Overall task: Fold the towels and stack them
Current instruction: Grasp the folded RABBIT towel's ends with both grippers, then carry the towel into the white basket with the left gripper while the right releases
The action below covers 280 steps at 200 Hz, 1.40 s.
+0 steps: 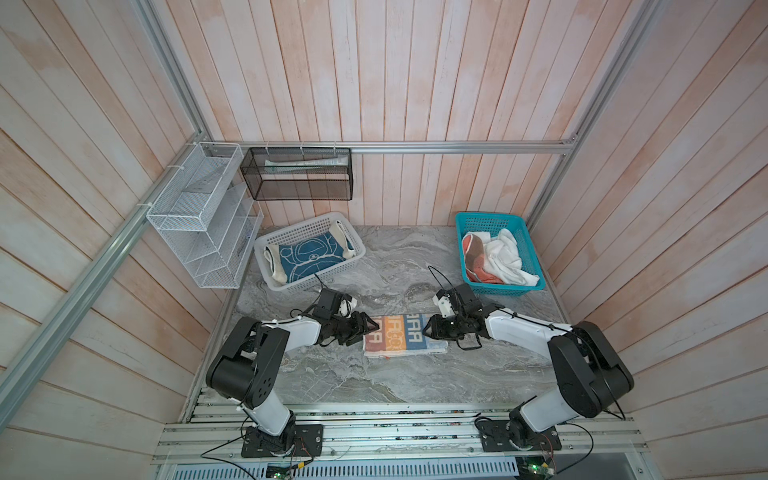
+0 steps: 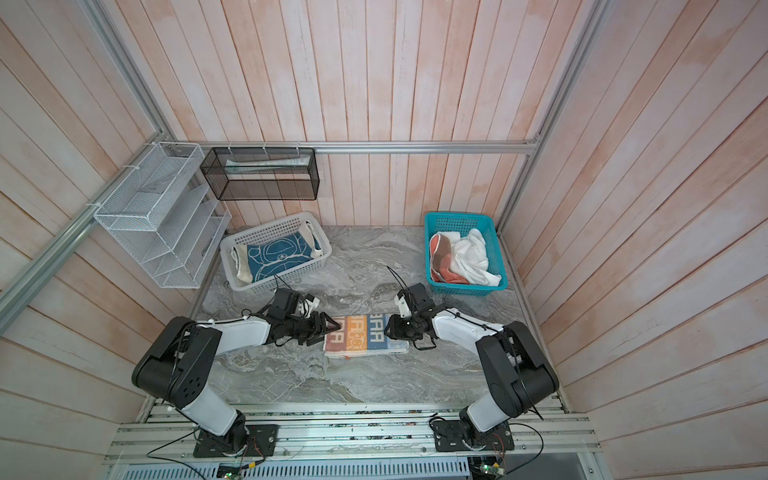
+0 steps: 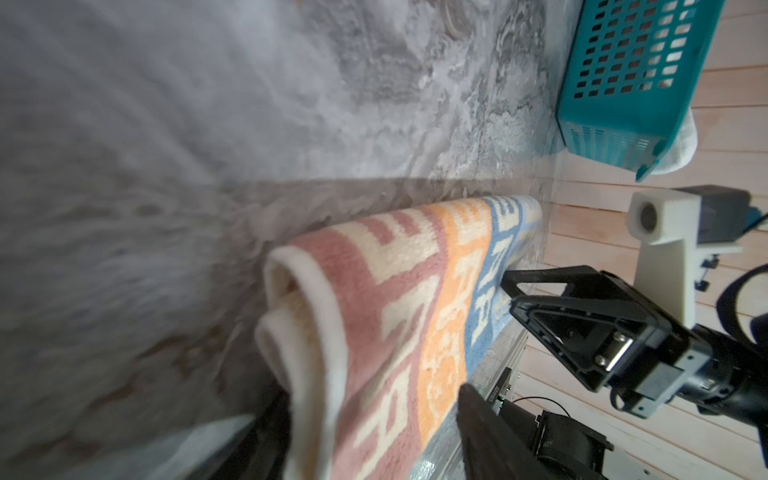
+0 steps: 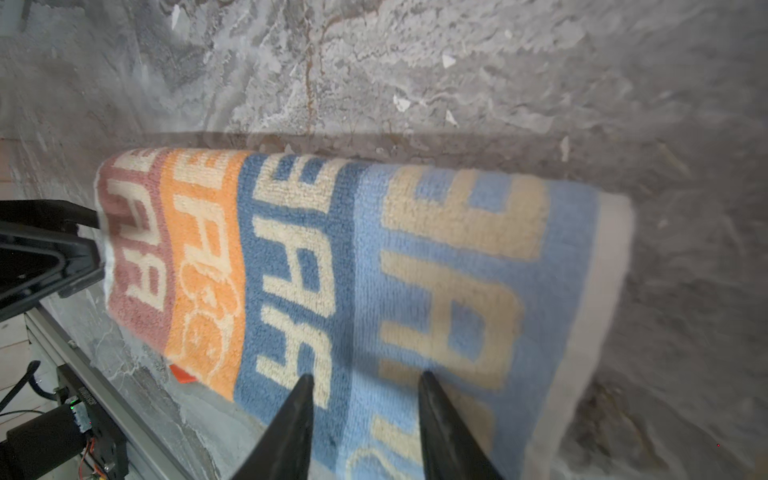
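The lettered towel (image 1: pixel 405 338) (image 2: pixel 365 338) lay folded on the grey marbled table (image 1: pixel 395 374), directly between your two grippers. Your left gripper (image 1: pixel 368 328) (image 2: pixel 332 326) sat at its pink end and your right gripper (image 1: pixel 428 330) (image 4: pixel 365 395) over its blue end. Both had their jaws spread, and neither clasped the cloth.

In both top views the grippers covered the towel's two short ends. In the wrist views the table was blurred.

You had four towels. Besides the lettered one, the blue one (image 1: pixel 309 259) lay flat in the white basket (image 1: pixel 291 228). The salmon-brown one (image 1: pixel 473 257) and the white one (image 1: pixel 505 253) were bunched in the teal basket (image 1: pixel 490 218), the salmon-brown one partly buried. That made two baskets and two grippers.
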### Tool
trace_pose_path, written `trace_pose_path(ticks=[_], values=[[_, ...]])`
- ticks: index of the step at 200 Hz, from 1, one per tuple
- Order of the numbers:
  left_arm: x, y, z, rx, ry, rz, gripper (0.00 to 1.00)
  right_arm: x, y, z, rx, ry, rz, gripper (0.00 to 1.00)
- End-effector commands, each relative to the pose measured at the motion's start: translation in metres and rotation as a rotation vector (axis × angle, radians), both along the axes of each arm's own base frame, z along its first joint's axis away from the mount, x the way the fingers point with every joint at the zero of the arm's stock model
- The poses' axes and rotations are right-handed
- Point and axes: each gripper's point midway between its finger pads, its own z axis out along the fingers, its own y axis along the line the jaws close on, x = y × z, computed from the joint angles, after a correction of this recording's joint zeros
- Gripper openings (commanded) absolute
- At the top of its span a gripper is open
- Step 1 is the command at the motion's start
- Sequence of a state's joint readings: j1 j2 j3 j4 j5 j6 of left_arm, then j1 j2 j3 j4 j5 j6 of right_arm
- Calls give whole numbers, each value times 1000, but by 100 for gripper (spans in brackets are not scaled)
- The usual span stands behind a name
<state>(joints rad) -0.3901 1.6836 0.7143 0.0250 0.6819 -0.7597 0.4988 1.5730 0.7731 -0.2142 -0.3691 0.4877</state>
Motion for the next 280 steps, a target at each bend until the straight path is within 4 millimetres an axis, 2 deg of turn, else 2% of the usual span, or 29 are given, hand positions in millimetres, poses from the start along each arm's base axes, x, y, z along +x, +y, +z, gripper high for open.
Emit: trace_pose_path(ticks=[1, 18, 36, 50, 76, 95, 121, 130, 140, 152, 161, 165, 178, 189, 206, 225, 247, 280], values=[[-8, -7, -29, 59, 97, 5, 57, -3, 5, -17, 10, 25, 34, 40], [-4, -15, -30, 65, 111, -10, 32, -6, 13, -15, 42, 42, 81, 39], [14, -18, -12, 111, 62, -29, 11, 1, 13, 0, 20, -11, 106, 40], [33, -19, 13, 147, -6, -30, 0, 10, 10, 19, 10, -74, 107, 41], [75, -20, 62, 217, -105, -41, 0, 19, 14, 59, 72, -177, 105, 41], [106, -14, 95, 268, -155, -49, 0, 23, 15, 74, 91, -217, 108, 41], [159, -2, 142, 274, -239, -20, 0, 27, 11, 72, 85, -228, 99, 41], [179, 1, 162, 274, -294, -18, 0, 28, 10, 67, 83, -212, 98, 41], [199, 4, 174, 281, -326, -25, 0, 30, 9, 61, 86, -196, 98, 41], [224, 15, 197, 291, -373, -14, 0, 33, 9, 54, 93, -169, 97, 41], [243, 29, 200, 299, -380, 5, 0, 35, 10, 49, 97, -155, 101, 42], [250, 35, 211, 292, -407, 21, 0, 36, 11, 49, 97, -153, 101, 41], [270, 61, 216, 271, -423, 76, 0, 38, 12, 42, 96, -139, 106, 41], [280, 84, 212, 261, -418, 115, 0, 39, 13, 39, 96, -131, 107, 41], [287, 119, 205, 280, -434, 175, 0, 37, 14, 33, 98, -117, 108, 41], [287, 149, 198, 261, -436, 227, 0, 36, 14, 29, 100, -107, 110, 41], [288, 173, 184, 279, -405, 248, 0, 36, 15, 25, 98, -93, 115, 41], [294, 196, 165, 293, -373, 275, 0, 39, 15, 29, 97, -99, 109, 41]])
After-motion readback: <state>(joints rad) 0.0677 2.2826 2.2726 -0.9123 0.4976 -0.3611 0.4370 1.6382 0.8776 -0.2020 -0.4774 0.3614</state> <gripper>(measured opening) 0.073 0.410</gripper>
